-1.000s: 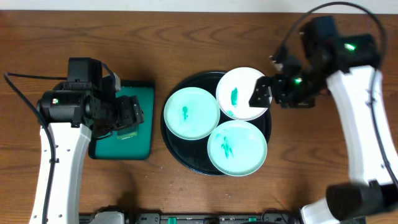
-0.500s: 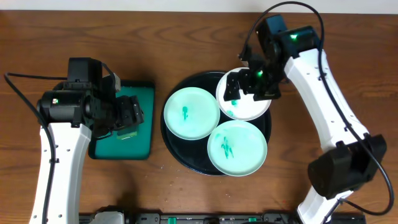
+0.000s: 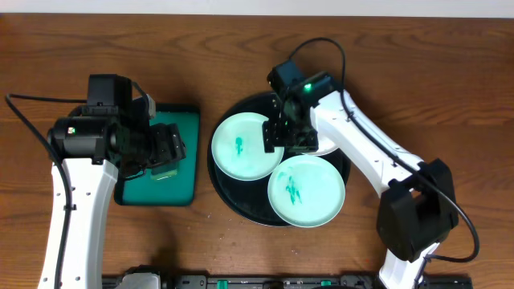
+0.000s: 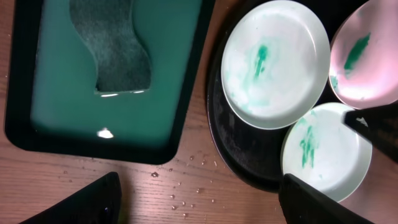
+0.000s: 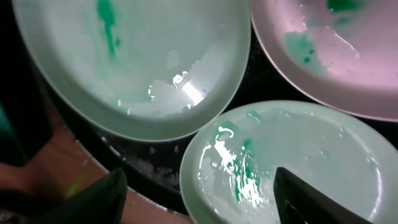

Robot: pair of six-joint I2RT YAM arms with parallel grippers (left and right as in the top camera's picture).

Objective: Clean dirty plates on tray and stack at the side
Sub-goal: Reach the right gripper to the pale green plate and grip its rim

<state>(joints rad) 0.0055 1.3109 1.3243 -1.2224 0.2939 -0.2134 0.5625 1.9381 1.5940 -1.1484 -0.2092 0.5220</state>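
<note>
Table: brown wood, and it carries everything else. Only the overhead view shows it whole.
Right arm: in the overhead view it reaches across the tray and covers most of the third plate.
Tray: round, black, with a raised rim, at the middle of the table. All three plates lie inside it.
Green tray: rectangular with a black rim, just left of the round tray.
Left plate: pale teal, with a small green smear and a cloudy smudge around it.
Lower plate: the same teal, with a green smear near its centre.
Third plate: clear only in the wrist views, where it looks pinkish and has a green streak.
Sponge: dark green with wavy edges, lying in the green tray. The overhead view hides most of it under the left gripper.
Left gripper: hangs over the green tray with the jaws wide apart and nothing between them.
Right gripper: over the plates where they meet. The jaws are spread and grasp nothing.
Specks: small pale bits on the wood, seen only by the left wrist.
</note>
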